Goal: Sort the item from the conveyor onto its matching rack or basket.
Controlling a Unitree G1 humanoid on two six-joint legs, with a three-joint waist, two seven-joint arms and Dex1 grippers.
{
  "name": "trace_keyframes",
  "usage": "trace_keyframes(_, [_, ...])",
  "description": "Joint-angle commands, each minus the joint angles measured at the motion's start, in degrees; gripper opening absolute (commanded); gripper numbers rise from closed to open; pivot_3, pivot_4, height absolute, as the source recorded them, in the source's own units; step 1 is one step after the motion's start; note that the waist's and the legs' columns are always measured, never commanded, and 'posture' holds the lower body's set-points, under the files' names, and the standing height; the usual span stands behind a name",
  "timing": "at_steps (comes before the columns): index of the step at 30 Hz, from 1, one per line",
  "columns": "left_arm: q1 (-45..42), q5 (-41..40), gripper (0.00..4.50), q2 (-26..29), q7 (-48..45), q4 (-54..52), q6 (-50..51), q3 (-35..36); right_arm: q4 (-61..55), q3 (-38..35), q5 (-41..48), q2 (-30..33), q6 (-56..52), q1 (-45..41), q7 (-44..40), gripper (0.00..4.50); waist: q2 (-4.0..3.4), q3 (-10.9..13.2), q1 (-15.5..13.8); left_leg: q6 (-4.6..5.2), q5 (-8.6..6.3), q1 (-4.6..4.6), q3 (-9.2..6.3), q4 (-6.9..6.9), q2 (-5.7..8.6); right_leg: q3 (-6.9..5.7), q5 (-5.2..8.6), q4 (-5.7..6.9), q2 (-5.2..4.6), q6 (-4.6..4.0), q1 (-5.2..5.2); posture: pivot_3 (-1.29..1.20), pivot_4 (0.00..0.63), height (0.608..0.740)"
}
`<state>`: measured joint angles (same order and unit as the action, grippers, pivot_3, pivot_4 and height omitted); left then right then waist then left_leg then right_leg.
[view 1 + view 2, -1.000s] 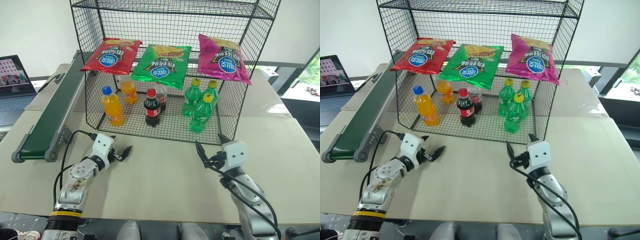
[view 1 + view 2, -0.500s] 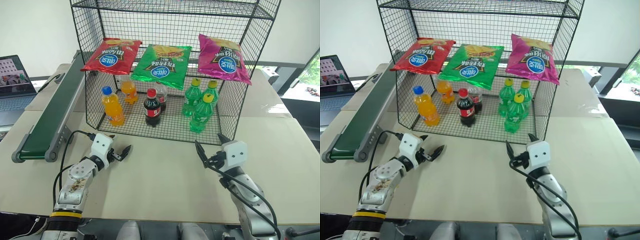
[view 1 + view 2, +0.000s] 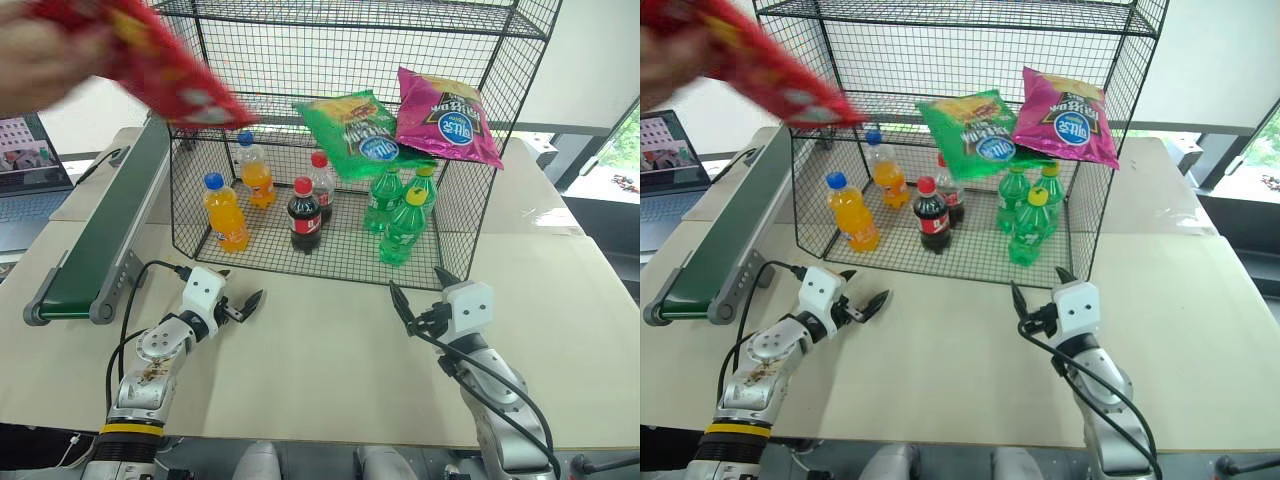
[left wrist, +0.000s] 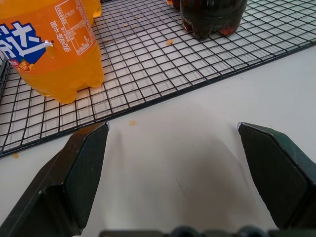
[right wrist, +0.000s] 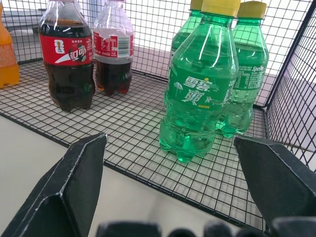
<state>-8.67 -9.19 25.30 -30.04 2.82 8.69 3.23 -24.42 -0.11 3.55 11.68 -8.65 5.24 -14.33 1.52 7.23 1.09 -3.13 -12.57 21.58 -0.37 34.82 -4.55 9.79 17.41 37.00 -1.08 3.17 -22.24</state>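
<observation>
Presently, status of sort: not begun by the robot, as judged from the layout. Item: shiny red crisp bag (image 3: 160,65), blurred, held aloft by a person's hand (image 3: 45,62) at far left, above the far end of the long dark green conveyor belt in its grey metal frame (image 3: 100,235); it rests neither on the belt nor on the tall black wire-mesh shelf unit (image 3: 480,190). Remaining: bag to reach the belt, be picked up and placed on its shelf. Shelf contents: green crisp bag (image 3: 362,128) tilted, magenta crisp bag (image 3: 445,118) beside it, orange, cola and green bottles below. Left gripper (image 3: 243,304): fingers spread wide, empty, low over the table, near the rack's front; bag well apart, up and far left. Right gripper (image 3: 420,297): fingers apart, empty.
</observation>
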Motion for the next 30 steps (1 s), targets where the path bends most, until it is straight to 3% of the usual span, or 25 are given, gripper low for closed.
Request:
trace_keyframes(1, [-0.5,-0.2,4.47,0.5,-0.1,-2.4,-0.9,1.0,-2.1,0.0,0.3,-0.2,0.9,-0.6,0.3,4.50,0.00,0.0,0.0,0.00,0.00,0.00,0.00,0.00,0.00,0.00,0.00,0.00,0.00,0.00,0.00,0.00,0.150,0.740])
trace_keyframes(21, [2.2,-1.8,4.47,0.4,0.5,-6.1,0.3,3.0,-3.3,0.1,2.0,1.2,-0.9,-2.1,-2.3,4.50,0.00,0.0,0.1,0.00,0.00,0.00,0.00,0.00,0.00,0.00,0.00,0.00,0.00,0.00,0.00,0.00,0.150,0.740])
trace_keyframes(24, [4.4,-5.5,4.47,1.6,-0.1,-9.5,2.6,7.2,-2.8,-0.4,4.2,3.1,-2.2,-4.2,-5.8,4.50,0.00,0.0,0.2,0.00,0.00,0.00,0.00,-0.01,-0.01,0.00,0.00,0.01,0.00,0.00,0.00,0.00,0.150,0.740])
trace_keyframes(30, [11.5,-20.7,4.47,3.0,-0.7,-21.8,16.4,17.5,0.5,-0.3,13.5,8.6,-6.6,-14.5,-17.0,4.50,0.00,0.0,1.2,0.02,-0.01,0.02,-0.01,0.03,-0.01,-0.01,0.00,0.00,-0.02,0.01,0.02,0.00,0.150,0.740])
